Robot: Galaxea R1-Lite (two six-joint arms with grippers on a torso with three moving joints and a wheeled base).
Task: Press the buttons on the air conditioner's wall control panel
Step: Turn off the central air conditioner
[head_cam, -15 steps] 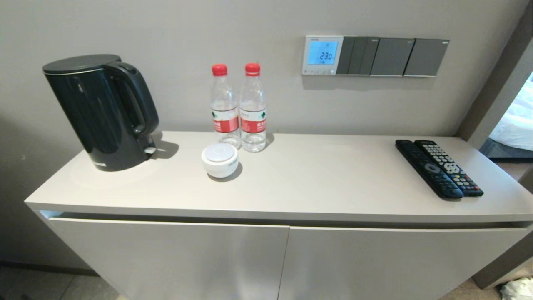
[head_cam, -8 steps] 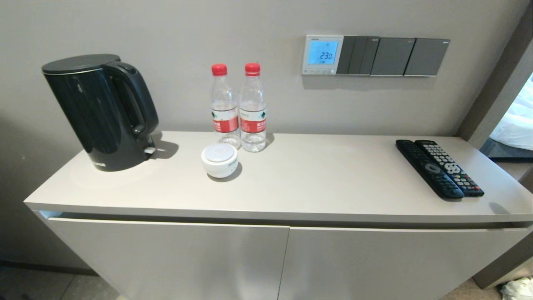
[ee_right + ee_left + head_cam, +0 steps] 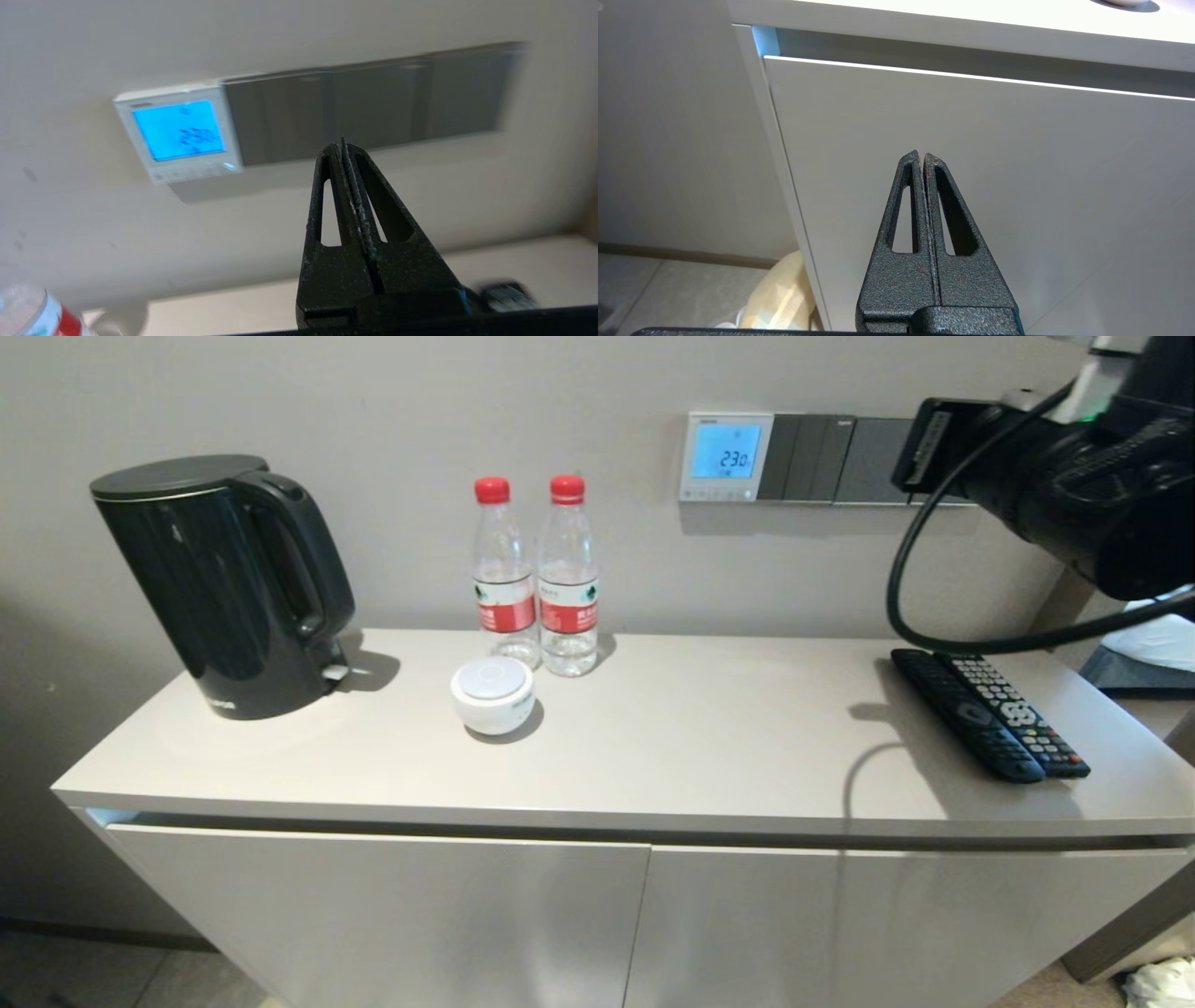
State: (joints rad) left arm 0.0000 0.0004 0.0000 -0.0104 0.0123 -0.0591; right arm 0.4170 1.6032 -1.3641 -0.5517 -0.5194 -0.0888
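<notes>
Buttons (image 3: 712, 495) run along the bottom edge of the white-framed control panel (image 3: 726, 456) on the wall, and the right end effector (image 3: 342, 145) is raised in front of that wall with its two fingers pressed together, holding nothing. In the right wrist view its tip lies below the dark switch plates (image 3: 369, 109) that adjoin the panel, apart from the wall. The panel's screen is lit pale blue with digits. Under it, the worktop (image 3: 709, 737) carries two remotes (image 3: 990, 712) on the right side, two water bottles (image 3: 537, 579) with red caps near the wall, a small white round container (image 3: 493, 694) in front of them, and a black kettle (image 3: 224, 583) at the left. The left end effector (image 3: 923, 161) is closed and empty, low before the cabinet door (image 3: 994, 186).
</notes>
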